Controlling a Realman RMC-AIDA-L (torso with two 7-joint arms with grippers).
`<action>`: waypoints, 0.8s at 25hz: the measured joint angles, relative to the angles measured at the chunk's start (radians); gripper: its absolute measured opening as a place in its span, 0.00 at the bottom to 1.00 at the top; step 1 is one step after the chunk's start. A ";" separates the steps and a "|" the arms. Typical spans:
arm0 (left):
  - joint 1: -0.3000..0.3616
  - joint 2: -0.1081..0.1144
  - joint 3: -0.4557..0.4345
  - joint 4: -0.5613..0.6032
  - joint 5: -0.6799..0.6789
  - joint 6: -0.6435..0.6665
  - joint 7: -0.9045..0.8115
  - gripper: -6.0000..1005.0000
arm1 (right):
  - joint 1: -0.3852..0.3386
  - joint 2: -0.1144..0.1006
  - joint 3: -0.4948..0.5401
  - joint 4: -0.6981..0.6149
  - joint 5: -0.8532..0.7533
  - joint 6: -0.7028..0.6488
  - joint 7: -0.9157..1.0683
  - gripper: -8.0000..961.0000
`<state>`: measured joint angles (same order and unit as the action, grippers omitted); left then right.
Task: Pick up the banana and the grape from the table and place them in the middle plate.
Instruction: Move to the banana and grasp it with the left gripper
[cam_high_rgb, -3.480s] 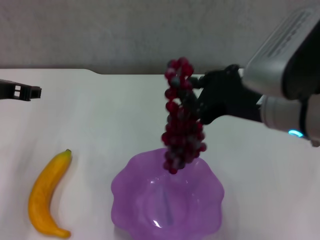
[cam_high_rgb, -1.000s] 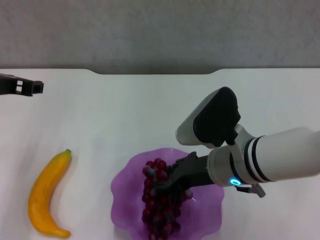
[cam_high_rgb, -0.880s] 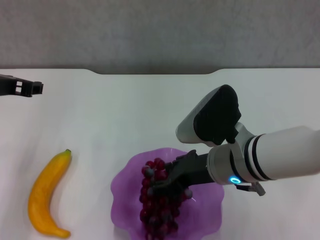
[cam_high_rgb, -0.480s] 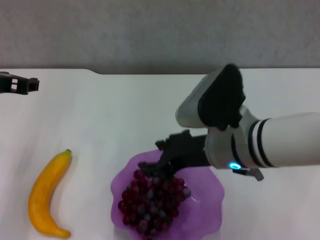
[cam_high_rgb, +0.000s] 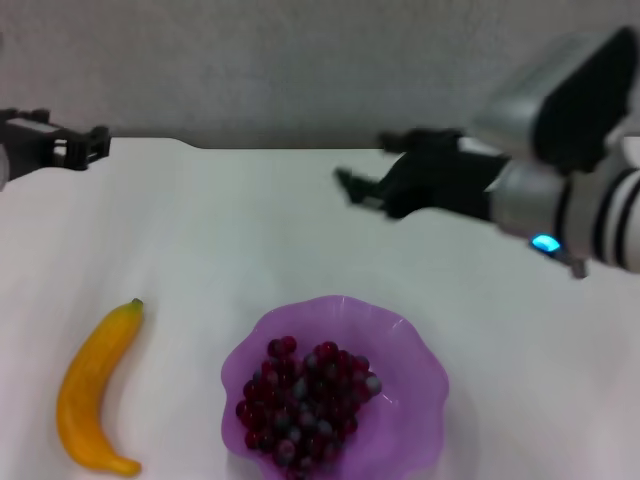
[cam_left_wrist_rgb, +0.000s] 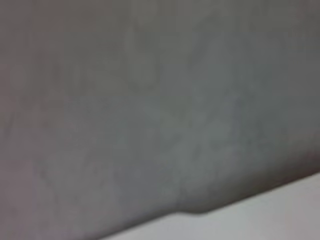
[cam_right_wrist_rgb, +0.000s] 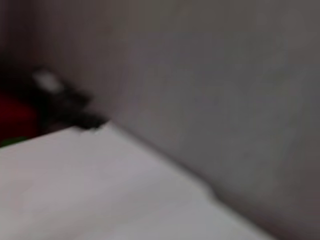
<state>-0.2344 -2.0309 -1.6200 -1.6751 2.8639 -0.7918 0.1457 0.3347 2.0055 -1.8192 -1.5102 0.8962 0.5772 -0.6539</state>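
head view: the bunch of grapes (cam_high_rgb: 305, 400) lies heaped inside the translucent purple plate (cam_high_rgb: 410, 345) with its scalloped rim, near the front of the white bench (cam_high_rgb: 220, 230). the banana (cam_high_rgb: 92, 388) rests on the bench to the plate's left, apart from it, dark tip pointing away from the robot. the right tool (cam_high_rgb: 362, 188) hangs above the far part of the bench, well clear of the plate – fingers apart, nothing between them. the left tool (cam_high_rgb: 85, 146) moves at the far left edge; whether it is apart or together cannot be told.

Right gripper (cam_high_rgb: 362, 186) raised, jaws apart (empty); left gripper (cam_high_rgb: 72, 146) moving far-left.
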 joint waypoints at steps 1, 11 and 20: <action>0.009 0.000 0.012 -0.003 0.001 0.024 0.000 0.63 | -0.015 0.000 0.009 -0.002 0.001 -0.024 -0.009 0.71; 0.161 0.001 0.164 -0.022 0.006 0.429 0.020 0.63 | -0.261 0.001 -0.004 -0.063 0.009 -0.515 -0.030 0.70; 0.274 0.002 0.241 0.023 -0.010 0.778 0.019 0.63 | -0.445 -0.002 -0.087 -0.004 -0.015 -1.026 0.142 0.70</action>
<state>0.0392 -2.0291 -1.3795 -1.6524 2.8541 -0.0136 0.1650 -0.1103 2.0035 -1.9064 -1.5141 0.8810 -0.4491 -0.5118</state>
